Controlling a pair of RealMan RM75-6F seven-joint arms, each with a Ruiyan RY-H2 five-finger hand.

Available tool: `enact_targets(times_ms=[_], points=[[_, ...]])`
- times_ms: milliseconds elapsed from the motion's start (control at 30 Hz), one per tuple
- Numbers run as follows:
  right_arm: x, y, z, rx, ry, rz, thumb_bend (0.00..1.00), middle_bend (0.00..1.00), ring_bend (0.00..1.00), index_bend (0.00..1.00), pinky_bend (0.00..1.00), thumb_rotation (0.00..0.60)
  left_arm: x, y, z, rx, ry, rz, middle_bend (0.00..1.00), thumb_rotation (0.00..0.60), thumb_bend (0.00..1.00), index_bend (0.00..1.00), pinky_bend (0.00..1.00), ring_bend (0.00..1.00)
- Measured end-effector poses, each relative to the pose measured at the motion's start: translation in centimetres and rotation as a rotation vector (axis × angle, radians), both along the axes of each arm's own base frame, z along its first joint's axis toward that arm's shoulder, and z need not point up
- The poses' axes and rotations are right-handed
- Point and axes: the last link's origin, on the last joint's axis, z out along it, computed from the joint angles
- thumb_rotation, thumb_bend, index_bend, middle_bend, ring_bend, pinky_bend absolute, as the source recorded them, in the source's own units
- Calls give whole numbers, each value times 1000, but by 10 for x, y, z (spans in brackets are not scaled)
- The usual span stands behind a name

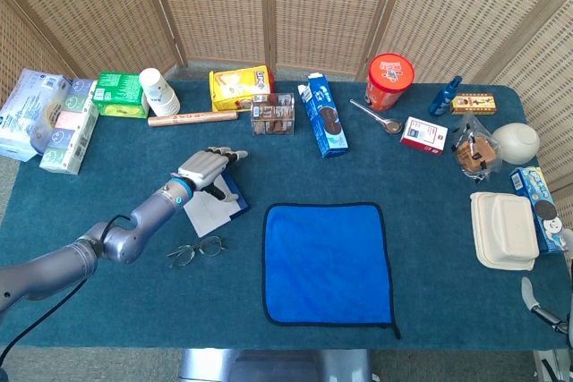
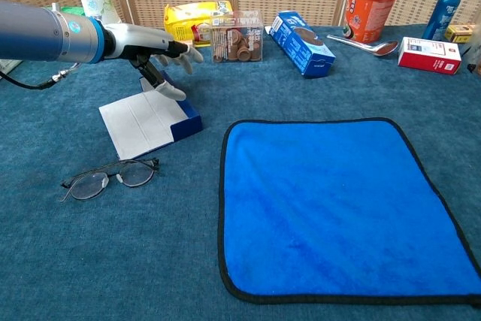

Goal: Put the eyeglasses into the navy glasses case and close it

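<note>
I held my left hand [image 2: 154,49] spread and empty over the opened navy glasses case [image 2: 146,120]; the eyeglasses [image 2: 109,178] lay outside, needing a pinch next.

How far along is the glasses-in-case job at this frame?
Done: the navy glasses case lies open, its pale inside showing. In hand: the left hand hovers over the case's far edge, fingers spread, holding nothing. Left: the eyeglasses lie on the table in front of the case, not yet picked up; they must go in and the case be closed. The right hand is partly in view at the right edge.
</note>
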Motion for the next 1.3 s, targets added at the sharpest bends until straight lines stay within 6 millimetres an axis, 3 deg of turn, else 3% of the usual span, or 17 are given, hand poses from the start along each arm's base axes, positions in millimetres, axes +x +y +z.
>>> enact_targets(times_ms=[600, 1300], points=[[2, 1, -2, 1, -5, 17, 375, 127, 4, 73, 93, 340, -24, -9, 16, -6, 48, 7, 292, 417, 228, 0, 129, 218], [1, 4, -2, -3, -16, 38, 374, 126, 4, 72, 93, 338, -81, -78, 57, -19, 74, 88, 308, 421, 228, 0, 126, 221]])
